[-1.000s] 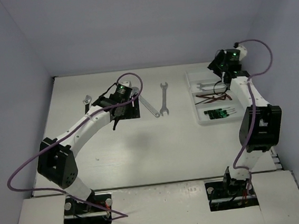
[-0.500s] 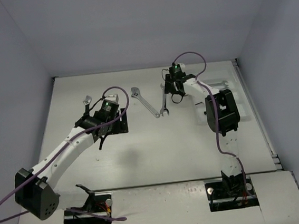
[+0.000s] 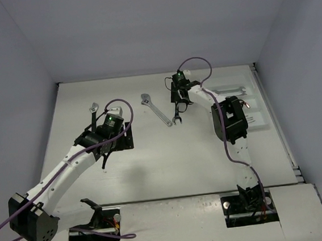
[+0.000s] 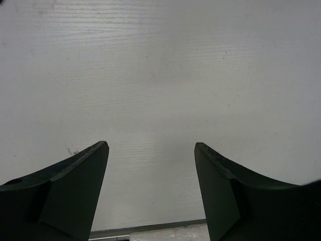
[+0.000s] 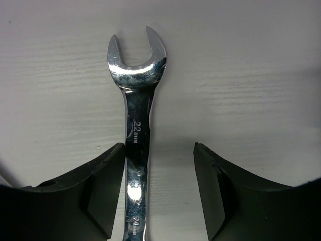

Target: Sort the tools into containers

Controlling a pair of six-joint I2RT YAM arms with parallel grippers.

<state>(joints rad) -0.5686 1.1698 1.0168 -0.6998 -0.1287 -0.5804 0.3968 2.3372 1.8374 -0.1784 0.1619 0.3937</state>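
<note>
A silver open-end wrench (image 5: 136, 100) marked 22 mm lies flat on the white table between my right gripper's (image 5: 159, 145) open fingers, close against the left finger (image 5: 108, 191). From above, that wrench's open end (image 3: 177, 120) pokes out below the right gripper (image 3: 179, 106). A silver adjustable wrench (image 3: 157, 109) lies just left of it. Another small silver wrench (image 3: 93, 108) lies beside my left arm's wrist. My left gripper (image 4: 151, 144) is open and empty over bare table (image 4: 160, 75); from above it sits at mid left (image 3: 104, 155). The white tray (image 3: 260, 97) stands at the right with a wrench (image 3: 228, 89) in it.
My right arm's elbow (image 3: 229, 122) hangs over the tray's near part and hides much of it. Grey walls close in the table at the back and both sides. A seam (image 3: 174, 198) runs across the table near the arm bases.
</note>
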